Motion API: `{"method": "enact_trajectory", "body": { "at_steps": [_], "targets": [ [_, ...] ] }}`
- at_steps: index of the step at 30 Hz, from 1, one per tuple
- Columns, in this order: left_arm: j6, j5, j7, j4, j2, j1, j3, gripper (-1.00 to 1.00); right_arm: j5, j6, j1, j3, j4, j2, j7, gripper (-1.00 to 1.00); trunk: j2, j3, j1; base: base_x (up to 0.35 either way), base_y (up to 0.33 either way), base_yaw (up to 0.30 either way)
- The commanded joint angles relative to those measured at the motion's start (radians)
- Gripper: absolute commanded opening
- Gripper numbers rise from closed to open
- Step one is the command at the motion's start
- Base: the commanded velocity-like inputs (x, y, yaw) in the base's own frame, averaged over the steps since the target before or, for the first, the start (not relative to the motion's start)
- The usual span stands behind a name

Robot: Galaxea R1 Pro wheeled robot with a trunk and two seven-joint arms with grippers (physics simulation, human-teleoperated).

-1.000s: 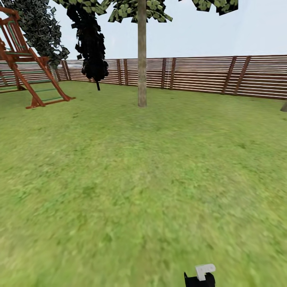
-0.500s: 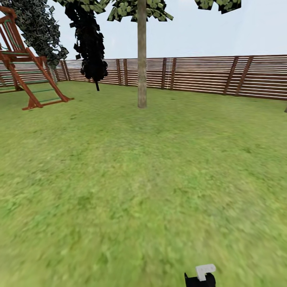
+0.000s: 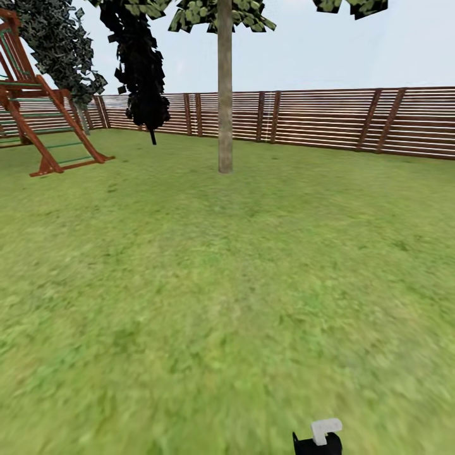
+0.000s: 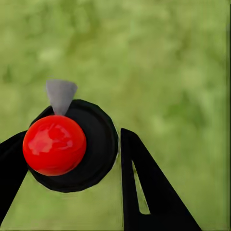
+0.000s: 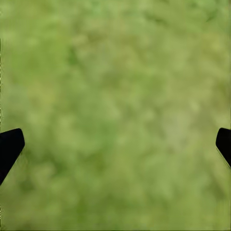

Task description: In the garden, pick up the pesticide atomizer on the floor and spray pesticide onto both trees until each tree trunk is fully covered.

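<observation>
Left gripper pinching red-capped pesticide atomizer over lawn, right gripper spread wide

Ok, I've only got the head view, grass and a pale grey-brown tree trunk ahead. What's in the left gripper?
Observer: The left gripper is closed on a black round atomizer with a red ball top, touching it on both sides.
Operator: And the right one?
Observer: The right gripper is open wide, with blurry green grass beyond it.
</observation>
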Motion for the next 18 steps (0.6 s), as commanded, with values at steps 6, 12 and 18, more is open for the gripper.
{"method": "enact_trajectory", "body": {
  "at_steps": [6,12,18],
  "targets": [
    [-0.003,0.003,0.006,-0.001,0.000,0.000,-0.009,-1.00,-0.010,-0.002,0.000,0.009,-0.002,0.004,-0.002,1.00,0.000,-0.001,0.000,0.340,0.000,0.000],
    [-0.004,0.003,0.006,-0.001,0.000,0.000,-0.009,-1.00,-0.010,-0.002,0.000,0.009,-0.002,0.004,-0.003,1.00,0.000,-0.001,0.000,0.340,0.000,-0.124],
    [-0.004,0.003,0.006,-0.001,0.000,0.000,-0.009,-1.00,-0.010,-0.002,0.000,0.009,-0.002,0.004,-0.003,1.00,0.000,-0.001,0.000,0.340,0.000,-0.014]
  ]
}}
